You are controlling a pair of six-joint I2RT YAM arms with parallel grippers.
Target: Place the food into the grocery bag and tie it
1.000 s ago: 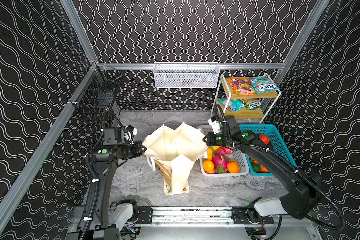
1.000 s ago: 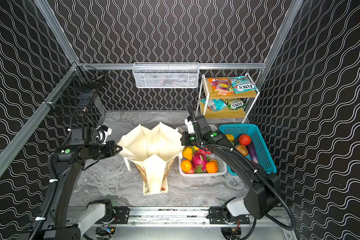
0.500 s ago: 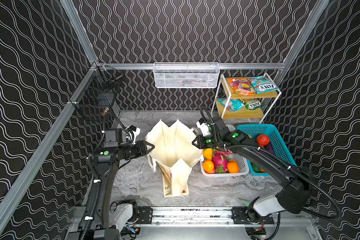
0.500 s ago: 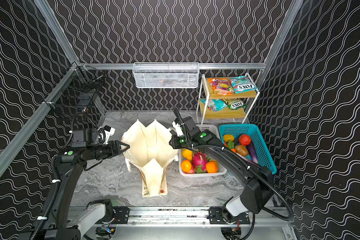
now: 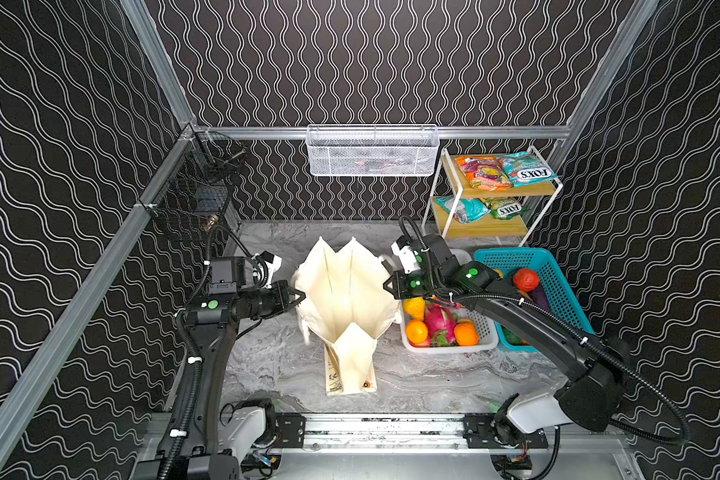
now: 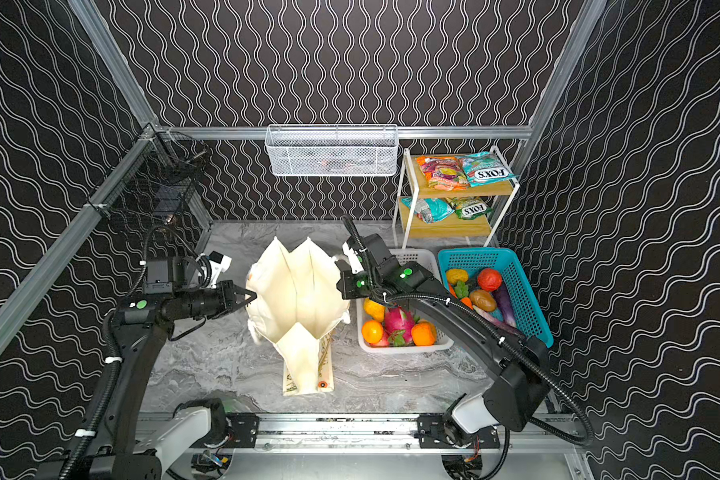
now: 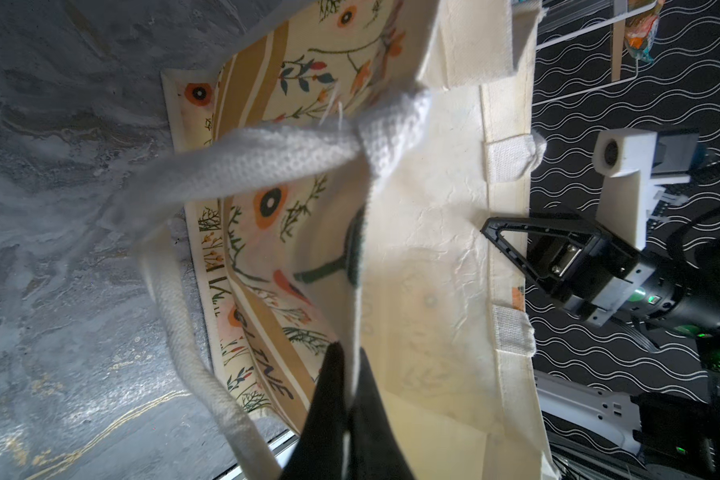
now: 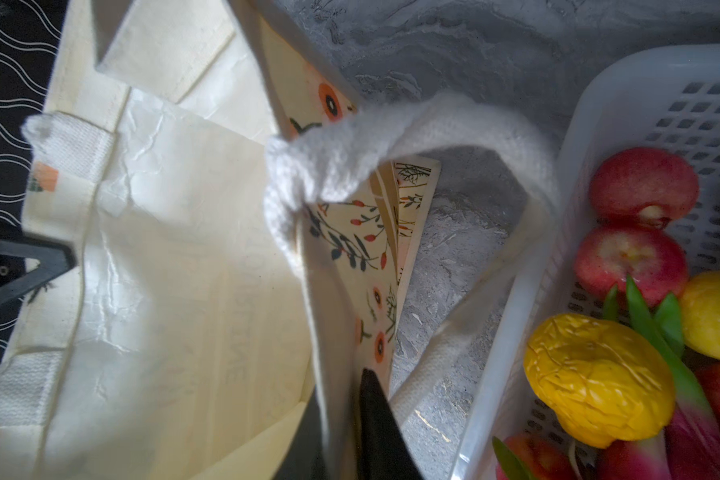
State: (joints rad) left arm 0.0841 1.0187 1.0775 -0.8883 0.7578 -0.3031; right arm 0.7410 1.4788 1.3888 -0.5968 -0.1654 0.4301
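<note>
Since earlier frame: my pincers moving inward, bag mouth narrowing. Left pincer (image 5: 298,297) and right pincer (image 5: 387,286) both pinching opposite rims of grocery bag (image 5: 350,299), keeping mouth spread for loading at tabletop centre. Food (image 5: 437,322) waiting in white basket (image 5: 449,348) toward right edge.

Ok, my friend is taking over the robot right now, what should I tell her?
The left gripper is shut on the grocery bag at one rim; the right gripper is shut on the opposite rim.
The bag stands open and looks empty.
The fruit sits in the white basket, vegetables in the teal basket, snack packets on the shelf.
Done: bag held open.
Left: load the food, tie the handles.
</note>
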